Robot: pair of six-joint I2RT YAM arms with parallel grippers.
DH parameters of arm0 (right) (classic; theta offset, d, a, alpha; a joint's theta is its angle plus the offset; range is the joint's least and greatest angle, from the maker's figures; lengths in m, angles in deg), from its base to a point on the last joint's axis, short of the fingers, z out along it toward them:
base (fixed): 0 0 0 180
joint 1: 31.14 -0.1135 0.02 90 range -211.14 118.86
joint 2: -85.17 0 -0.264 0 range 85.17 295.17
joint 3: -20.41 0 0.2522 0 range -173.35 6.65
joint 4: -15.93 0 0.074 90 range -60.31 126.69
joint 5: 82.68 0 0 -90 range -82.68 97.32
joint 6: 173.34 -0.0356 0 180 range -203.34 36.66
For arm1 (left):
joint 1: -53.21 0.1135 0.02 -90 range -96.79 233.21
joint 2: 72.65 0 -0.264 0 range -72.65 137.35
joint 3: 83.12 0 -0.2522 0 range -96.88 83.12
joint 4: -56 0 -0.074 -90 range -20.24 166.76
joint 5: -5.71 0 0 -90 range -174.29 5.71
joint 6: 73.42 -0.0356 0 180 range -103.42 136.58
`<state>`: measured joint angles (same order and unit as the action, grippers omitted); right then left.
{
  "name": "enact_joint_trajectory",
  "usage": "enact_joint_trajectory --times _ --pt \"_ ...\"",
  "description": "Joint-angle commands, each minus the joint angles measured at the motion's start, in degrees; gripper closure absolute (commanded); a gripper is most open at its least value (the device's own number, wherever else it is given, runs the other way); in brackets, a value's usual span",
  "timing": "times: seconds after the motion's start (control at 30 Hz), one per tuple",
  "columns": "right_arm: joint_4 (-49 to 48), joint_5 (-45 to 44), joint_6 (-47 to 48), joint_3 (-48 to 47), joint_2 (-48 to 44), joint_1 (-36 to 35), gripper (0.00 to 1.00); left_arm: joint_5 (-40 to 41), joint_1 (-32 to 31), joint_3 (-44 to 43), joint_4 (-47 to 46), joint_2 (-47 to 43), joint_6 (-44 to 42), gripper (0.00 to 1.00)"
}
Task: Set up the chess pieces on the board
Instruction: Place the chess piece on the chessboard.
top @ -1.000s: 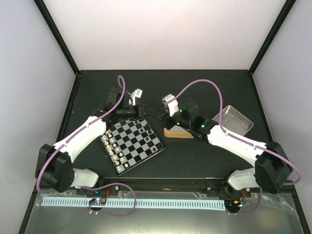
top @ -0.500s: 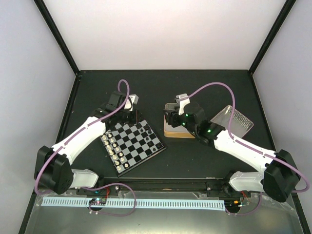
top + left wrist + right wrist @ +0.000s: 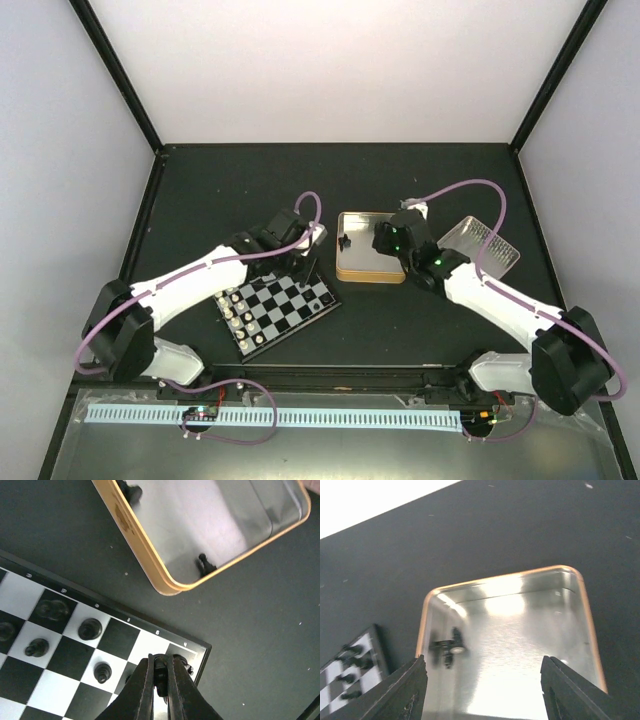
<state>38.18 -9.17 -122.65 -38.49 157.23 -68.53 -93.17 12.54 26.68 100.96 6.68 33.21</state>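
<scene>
**A:** How do the chess pieces [image 3: 90,628] look?

**B:** Tiny and glossy black, each smaller than one square. In the left wrist view several stand upright on the two rows along the edge of the board [image 3: 283,312] that faces the tin [image 3: 370,276]. Two more are inside the tin (one against its gold rim, one near its other end).

**A:** Is one being held?

**B:** Yes. The left gripper [image 3: 160,666] has its fingers pinched together on a black piece [image 3: 160,676], right over the square next to the board's corner square nearest the tin. Whether the piece touches the square I cannot tell.

**A:** And the other arm?

**B:** The right gripper [image 3: 481,667] hangs above the tin, its fingers spread wide apart.

**A:** Where does the board lie?

**B:** Left of the table's middle, nearer the near edge than the far one, turned at an angle. Cream-white pieces [image 3: 237,318] line its side toward the near-left corner. The tin sits just beside the board's right corner, about mid-table. A silvery tray [image 3: 483,245] lies beyond it toward the right edge.

**A:** The surroundings?

**B:** The table [image 3: 200,190] is matt black, with pale walls [image 3: 60,150] on three sides and black posts [image 3: 114,70] rising from the far corners.
</scene>
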Motion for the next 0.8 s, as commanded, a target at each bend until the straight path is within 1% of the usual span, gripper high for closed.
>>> enact_joint_trajectory --times 0.0,0.37,0.77 --pt "2.9 -1.1 -7.1 1.6 -0.1 3.3 0.37 4.3 -2.8 -2.5 2.0 2.8 -2.6 0.99" --pt "3.9 0.9 -8.8 1.9 2.2 5.1 0.37 7.6 -3.8 -3.9 3.4 8.8 -3.7 0.98" --pt "4.7 2.6 -9.0 1.0 4.4 6.1 0.37 5.3 -3.9 -3.0 2.0 11.6 -4.7 0.98"
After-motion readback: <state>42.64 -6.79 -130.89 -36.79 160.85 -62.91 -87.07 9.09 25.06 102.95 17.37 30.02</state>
